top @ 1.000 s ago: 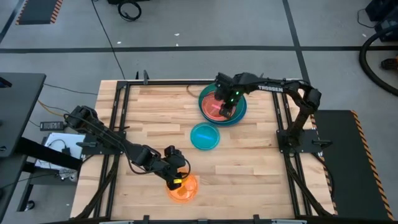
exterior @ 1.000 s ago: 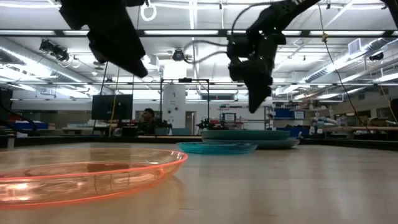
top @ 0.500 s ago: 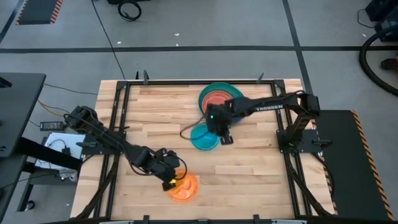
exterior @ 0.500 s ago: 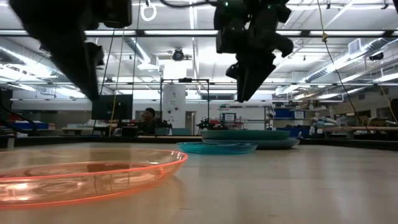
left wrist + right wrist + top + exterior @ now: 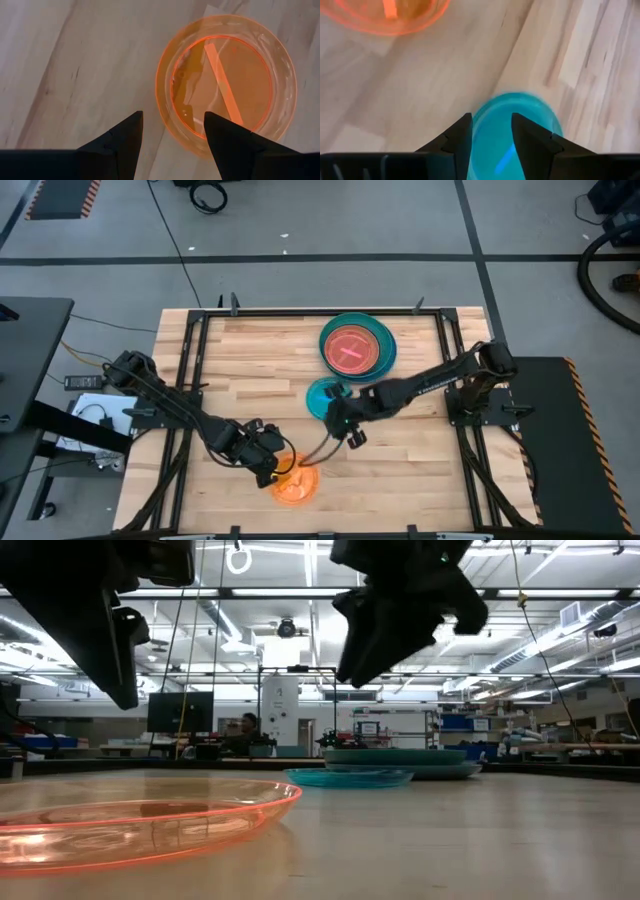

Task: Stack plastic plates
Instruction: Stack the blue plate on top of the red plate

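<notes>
A stack of plates [image 5: 356,348] sits at the table's far right, with the pink-red plate on top of teal-green and blue ones. It shows far off in the low view too, stack [image 5: 400,757]. The small cyan plate [image 5: 322,395] [image 5: 520,125] lies flat mid-table, and the small orange plate [image 5: 295,484] [image 5: 227,82] lies near the near edge. My left gripper [image 5: 281,466] [image 5: 172,120] hovers open above the orange plate's left rim. My right gripper [image 5: 336,418] [image 5: 490,122] hovers open over the cyan plate's near edge. Both are well above the table in the low view.
Black frame rails [image 5: 190,380] run along the table's left, far and right edges. Bare wood lies between the orange and cyan plates and across the table's left half. In the low view the orange plate [image 5: 130,820] fills the near foreground, with the cyan plate [image 5: 350,777] behind it.
My right gripper has swung from above the pink-red plate on the stack toward the table's near-left, across the cyan plate, and now stands over its near edge. The pink-red plate stays on the stack. My left gripper has shifted slightly toward the orange plate's left rim.
</notes>
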`<state>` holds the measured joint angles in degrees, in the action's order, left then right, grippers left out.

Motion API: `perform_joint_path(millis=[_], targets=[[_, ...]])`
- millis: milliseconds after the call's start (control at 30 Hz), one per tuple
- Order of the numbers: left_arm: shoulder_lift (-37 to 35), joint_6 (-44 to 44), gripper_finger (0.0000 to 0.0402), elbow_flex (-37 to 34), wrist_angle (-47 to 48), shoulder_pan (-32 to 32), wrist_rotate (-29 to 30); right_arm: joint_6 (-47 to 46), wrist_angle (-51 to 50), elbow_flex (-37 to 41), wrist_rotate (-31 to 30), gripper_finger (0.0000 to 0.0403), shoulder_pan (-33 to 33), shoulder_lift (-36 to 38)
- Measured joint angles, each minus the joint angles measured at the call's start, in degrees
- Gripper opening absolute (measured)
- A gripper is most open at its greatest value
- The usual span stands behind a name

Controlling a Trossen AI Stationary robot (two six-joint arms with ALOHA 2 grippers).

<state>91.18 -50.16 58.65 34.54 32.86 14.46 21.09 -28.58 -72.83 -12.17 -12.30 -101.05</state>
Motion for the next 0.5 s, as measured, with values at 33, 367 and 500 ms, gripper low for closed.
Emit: perform_joint_path(millis=[33,367,500], targets=[[-0.02,-0.23,0.0217,0.0,0.0,0.12,0.04,0.14,-0.02,0.62,-1.42,0.015,-0.6,-0.18],[-0.02,-1.81,0.0217,0.04,1.36,1.18,0.0,0.08,10.38,9.83,-4.38,0.0167,-1.52,-1.08],[-0.02,-2.31,0.0217,0.04,1.71,1.2,-0.22,0.12,16.78,14.57,-4.59,0.0164,-1.52,-1.08]])
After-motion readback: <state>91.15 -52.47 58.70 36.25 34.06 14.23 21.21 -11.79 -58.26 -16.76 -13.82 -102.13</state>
